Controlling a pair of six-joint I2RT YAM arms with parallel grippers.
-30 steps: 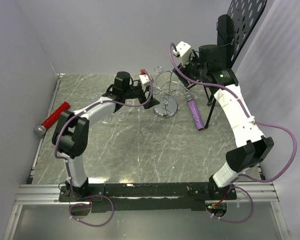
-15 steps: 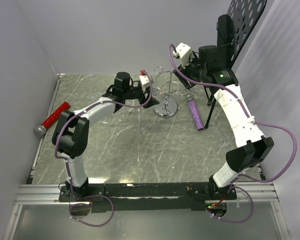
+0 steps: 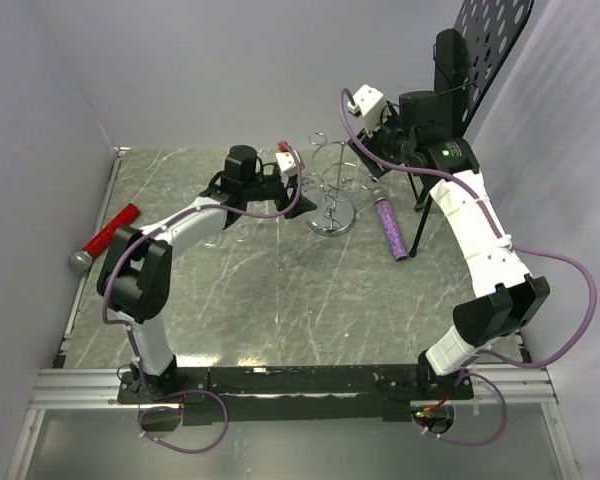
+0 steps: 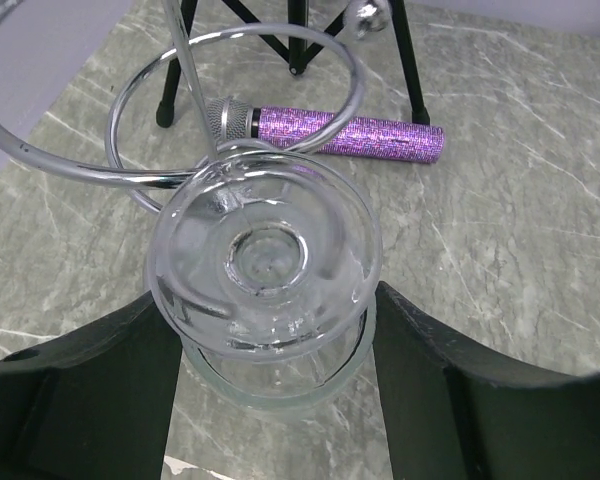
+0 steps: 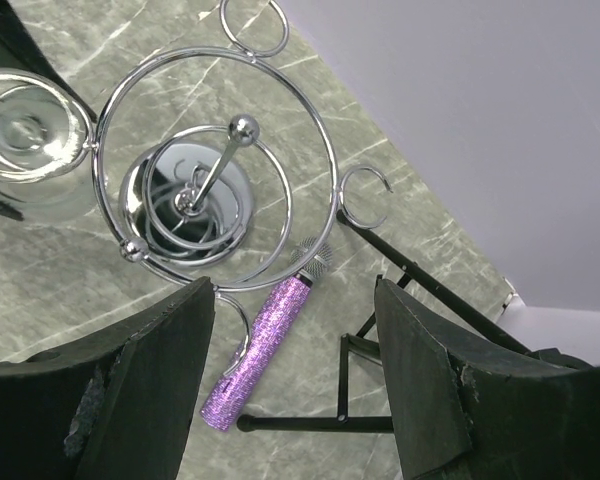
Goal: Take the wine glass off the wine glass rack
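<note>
1. Near edge: both arm bases are bolted on, and the grey marbled table (image 3: 280, 300) runs away from them.
2. The left arm (image 3: 140, 285) reaches forward and inward. Beside it, at the table's left edge, lies a red-handled object with a grey end (image 3: 106, 234).
3. Left gripper (image 4: 272, 300) — clamped on the wine glass (image 4: 265, 262). In the wrist view the two black fingers (image 4: 90, 390) meet the glass from either side, with no gap showing at either contact.
4. The wine glass is upside down, foot uppermost, bowl rim below. It sits at the left side of the wine glass rack (image 3: 331, 222), just outside the big top ring. Cannot tell whether the foot rests on a wire loop.
5. The rack stands upright on its shiny disc base, toward the back of the table, with a ball-topped post in the centre.
6. A purple glitter microphone (image 3: 391, 228) lies flat just right of the rack base, apart from it, grille end toward the back.
7. Right gripper (image 5: 288, 288) hangs above the rack — fingers (image 5: 145, 380) well apart, nothing between them.
8. Farthest: a black tripod stand (image 3: 495, 35) with a perforated panel, in the back right corner behind the right arm (image 3: 480, 235).
</note>
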